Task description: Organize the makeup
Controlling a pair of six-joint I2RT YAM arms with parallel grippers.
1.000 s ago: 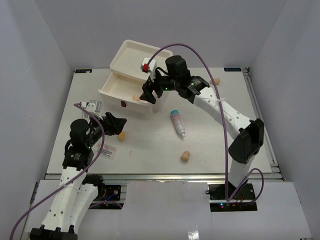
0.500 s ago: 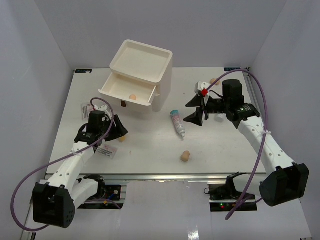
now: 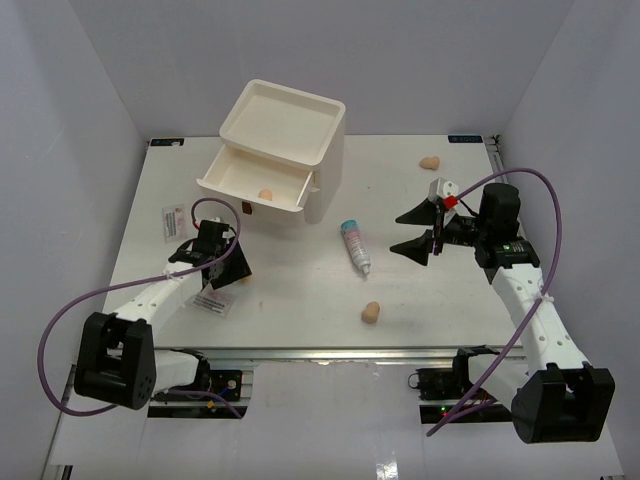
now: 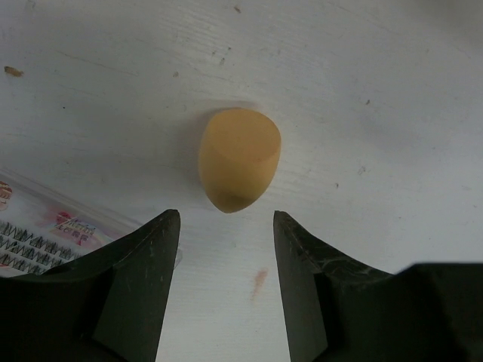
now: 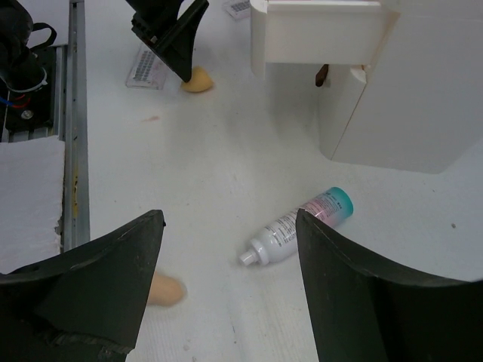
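A tan egg-shaped sponge [image 4: 238, 158] lies on the white table just ahead of my left gripper [image 4: 226, 219], which is open, low over the table, with the sponge beyond its fingertips. In the top view this gripper [image 3: 225, 272] is at front left. A white tube with a teal-pink label [image 3: 354, 245] lies mid-table. My right gripper [image 3: 398, 232] is open and empty, raised to the right of the tube [image 5: 302, 225]. Other sponges lie at the front centre [image 3: 371, 313], at the far right [image 3: 430, 162] and in the open drawer [image 3: 265, 194].
The cream drawer chest [image 3: 300, 125] stands at the back left with its lower drawer pulled out. Flat white packets lie by the left gripper [image 3: 215, 302] and further left [image 3: 172, 220]. A small white object with a red part [image 3: 440, 189] shows behind the right gripper.
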